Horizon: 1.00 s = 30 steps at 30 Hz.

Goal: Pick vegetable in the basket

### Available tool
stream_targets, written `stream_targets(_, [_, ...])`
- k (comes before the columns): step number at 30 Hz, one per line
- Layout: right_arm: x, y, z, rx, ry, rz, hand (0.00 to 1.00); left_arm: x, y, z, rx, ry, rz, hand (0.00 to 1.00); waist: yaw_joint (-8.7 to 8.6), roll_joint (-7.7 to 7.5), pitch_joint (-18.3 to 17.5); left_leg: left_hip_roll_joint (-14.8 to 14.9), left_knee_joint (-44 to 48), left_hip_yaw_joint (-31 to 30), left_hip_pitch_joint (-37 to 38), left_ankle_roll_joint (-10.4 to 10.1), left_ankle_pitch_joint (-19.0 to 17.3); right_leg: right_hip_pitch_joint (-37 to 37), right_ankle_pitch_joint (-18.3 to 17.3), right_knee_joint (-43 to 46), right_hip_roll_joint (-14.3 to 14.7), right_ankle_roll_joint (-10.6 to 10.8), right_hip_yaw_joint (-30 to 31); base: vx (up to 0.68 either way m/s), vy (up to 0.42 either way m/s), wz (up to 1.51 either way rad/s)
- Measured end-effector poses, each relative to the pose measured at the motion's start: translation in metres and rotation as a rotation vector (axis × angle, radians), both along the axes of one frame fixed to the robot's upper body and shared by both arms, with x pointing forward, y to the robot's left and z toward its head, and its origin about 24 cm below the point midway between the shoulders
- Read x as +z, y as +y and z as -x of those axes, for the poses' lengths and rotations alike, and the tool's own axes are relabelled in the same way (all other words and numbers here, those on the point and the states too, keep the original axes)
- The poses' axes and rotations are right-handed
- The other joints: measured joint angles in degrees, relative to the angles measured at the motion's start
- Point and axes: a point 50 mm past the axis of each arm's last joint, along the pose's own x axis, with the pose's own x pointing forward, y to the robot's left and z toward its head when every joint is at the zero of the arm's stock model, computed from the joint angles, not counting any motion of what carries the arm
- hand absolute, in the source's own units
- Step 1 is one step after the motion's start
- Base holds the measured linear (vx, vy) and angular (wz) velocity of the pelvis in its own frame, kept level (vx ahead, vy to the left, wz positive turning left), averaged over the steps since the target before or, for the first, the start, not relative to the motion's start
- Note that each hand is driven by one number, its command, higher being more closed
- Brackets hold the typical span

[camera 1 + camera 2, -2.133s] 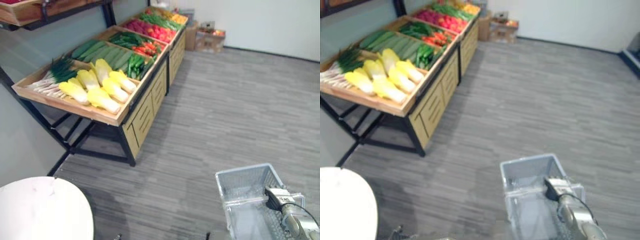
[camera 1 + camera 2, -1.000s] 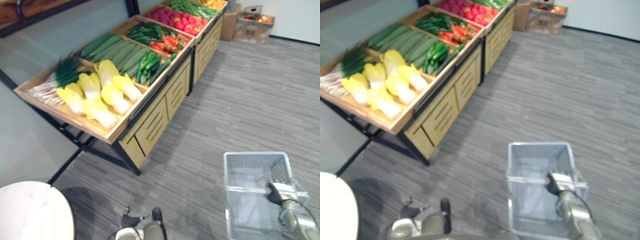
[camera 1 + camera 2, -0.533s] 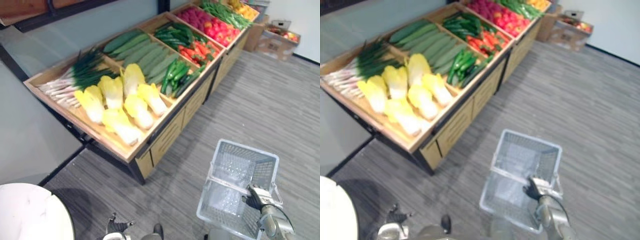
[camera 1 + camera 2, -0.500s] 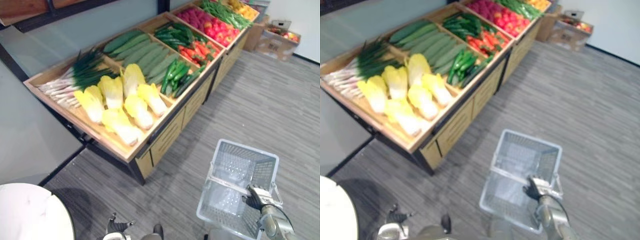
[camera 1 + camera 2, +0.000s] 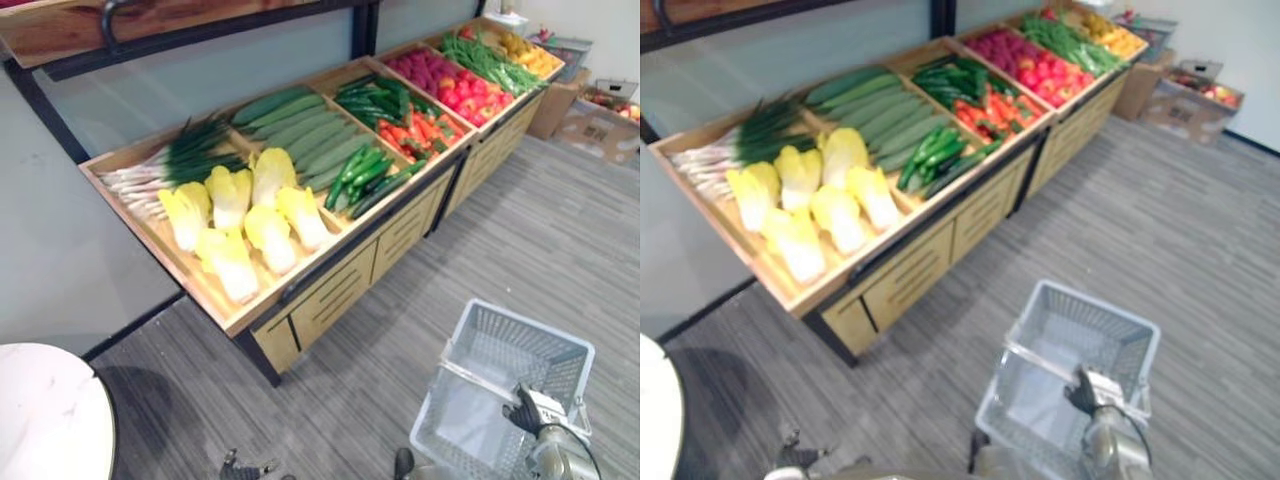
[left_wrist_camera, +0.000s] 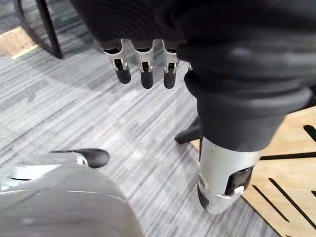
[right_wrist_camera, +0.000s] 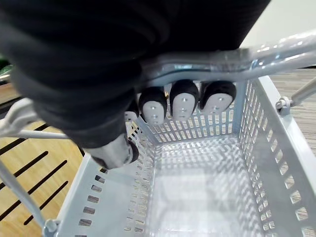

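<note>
A grey perforated basket (image 5: 530, 345) hangs low at the right, above the floor, with nothing inside it (image 7: 197, 182). My right hand (image 5: 527, 412) is shut on its metal handle (image 7: 237, 61), with the fingers (image 7: 182, 101) curled over the bar. My left hand (image 6: 141, 69) hangs open over the grey floor, holding nothing. The vegetables lie on a slanted wooden stand (image 5: 225, 320): yellow-white cabbages (image 5: 245, 225), leeks (image 5: 165, 165), cucumbers (image 5: 300, 130), green peppers (image 5: 365, 175) and red peppers (image 5: 415, 125).
A white round table (image 5: 45, 420) sits at the lower left. Slatted wooden fronts (image 5: 340, 295) close the stand below its trays. Cardboard boxes (image 5: 600, 110) stand on the floor beyond the stand's far end. A wooden shelf (image 5: 100, 25) hangs above the stand.
The camera has swung, so the stand now sits nearer and more central. The basket is still held in my right hand. My left hand is still near the bottom edge.
</note>
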Motion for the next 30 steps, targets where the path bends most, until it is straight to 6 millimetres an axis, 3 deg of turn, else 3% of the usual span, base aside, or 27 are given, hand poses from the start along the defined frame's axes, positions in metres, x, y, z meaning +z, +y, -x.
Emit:
stream_targets(5, [0.000,-0.003,0.003,0.005,0.009,0.004,1.00,-0.002,-0.003,0.006,0.013,0.013,0.011,0.00,0.07,1.54,-0.69,-0.48,2.09,-2.38,-2.20,0.34,0.86,1.56,0.55,-1.79,-0.92,0.36,-3.30,0.05,0.026,0.33])
stream_targets(11, [0.004,0.000,-0.007,0.038,-0.016,-0.021,1.00,0.000,-0.007,-0.003,-0.022,-0.015,0.015,0.00,0.25,2.17,-0.91,-2.60,0.57,4.44,-2.73,1.51,5.11,4.69,1.02,-4.51,-3.59,0.54,-7.76,0.04,0.037,0.46])
stream_targets(13, [0.004,0.009,-0.013,0.079,-0.025,-0.036,1.00,-0.001,-0.007,-0.001,-0.028,-0.009,0.019,0.00,1.12,2.18,-0.91,-2.59,-2.03,4.64,-1.62,1.30,6.23,4.75,1.14,-4.74,-3.43,0.54,-7.86,0.02,-0.008,0.07])
stream_targets(18, [0.004,0.026,-0.023,0.170,-0.022,-0.068,1.00,-0.001,-0.010,0.000,-0.057,0.001,0.031,0.00,1.32,2.03,-0.91,-2.97,-6.31,4.52,0.61,1.31,8.10,5.60,1.24,-4.76,-3.51,0.69,-8.98,0.00,-0.006,0.10])
stream_targets(30, [0.001,0.037,-0.024,0.226,0.006,-0.084,1.00,-0.001,-0.008,-0.001,-0.110,0.013,0.016,0.00,1.46,0.30,-1.62,-3.81,-8.37,4.60,1.96,1.54,8.84,6.47,1.58,-5.40,-4.11,1.25,-9.29,-0.01,0.003,0.02])
